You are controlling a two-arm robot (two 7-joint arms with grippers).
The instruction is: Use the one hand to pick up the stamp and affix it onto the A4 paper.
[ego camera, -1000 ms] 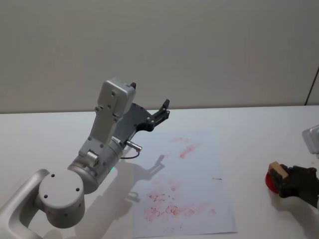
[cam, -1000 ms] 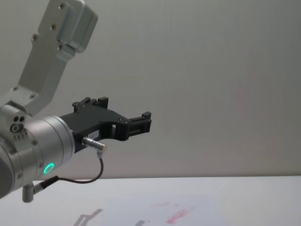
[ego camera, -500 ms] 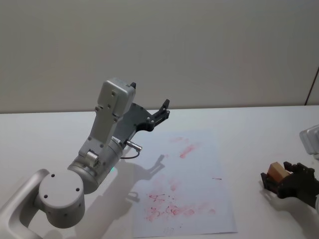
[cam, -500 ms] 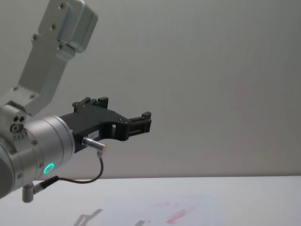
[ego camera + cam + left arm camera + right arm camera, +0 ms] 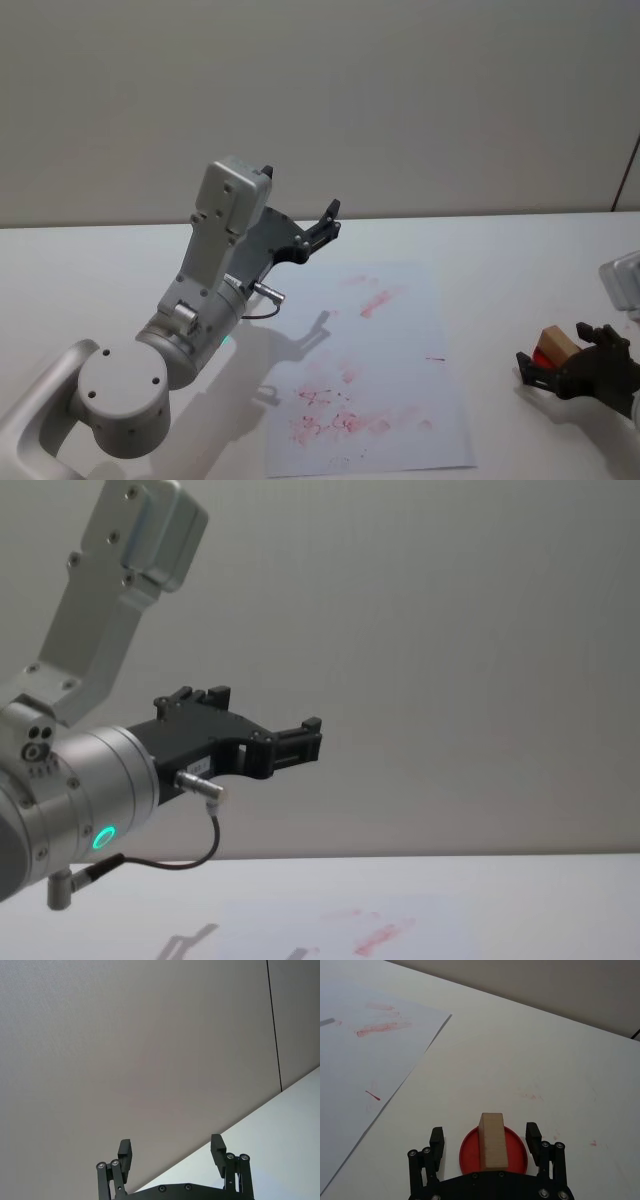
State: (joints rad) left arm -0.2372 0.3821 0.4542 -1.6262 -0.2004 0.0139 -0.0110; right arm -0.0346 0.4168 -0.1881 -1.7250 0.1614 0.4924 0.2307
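Note:
The stamp [image 5: 560, 342], a light tan wooden block, stands on a round red ink pad [image 5: 541, 353] at the table's right. My right gripper [image 5: 556, 351] is low over the table and open, one finger on each side of the stamp with a gap on both sides; the right wrist view shows the stamp [image 5: 493, 1141] between the fingers [image 5: 437, 1142]. The A4 paper [image 5: 390, 350], smeared with red-pink ink, lies flat at the middle, left of the stamp. My left gripper [image 5: 325, 222] hangs open in the air above the paper's far left corner.
The silver left arm [image 5: 200, 300] with its green ring light takes up the table's left side and throws a shadow on the paper. A white object [image 5: 622, 285] sits at the right edge. Bare white tabletop [image 5: 530, 1060] lies between paper and pad.
My right gripper has opened and its fingers now flank the stamp. The left arm has not moved.

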